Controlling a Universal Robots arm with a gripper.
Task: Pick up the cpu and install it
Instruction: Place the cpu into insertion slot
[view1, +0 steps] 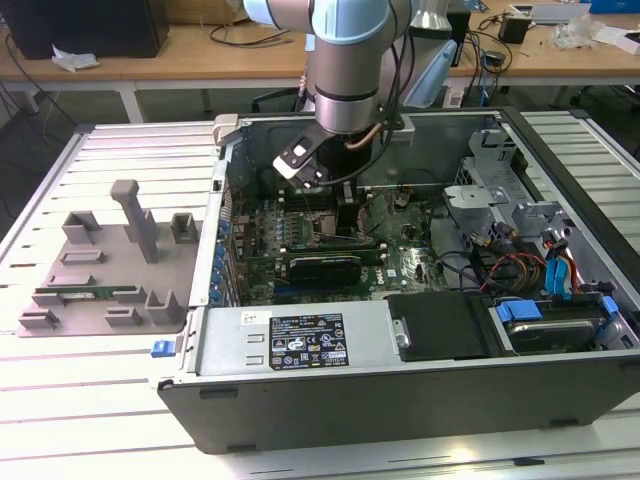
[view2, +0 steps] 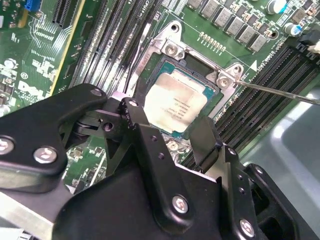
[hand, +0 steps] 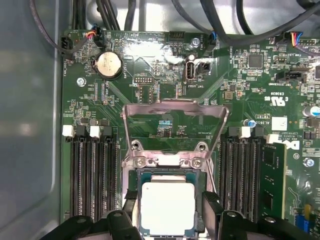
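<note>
Inside the computer case (view1: 400, 405), near 11 o'clock of its middle in the exterior view, gripper (view2: 168, 120) straddles the cpu (view2: 175, 106) in its socket (view2: 172, 48); whether it grips, cannot tell. Judged: seating step; needs flat, square alignment.

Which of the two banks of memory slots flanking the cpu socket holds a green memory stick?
The bank farther from the grey case wall: a green memory stick stands in its outermost slot. The other bank is empty.
</note>
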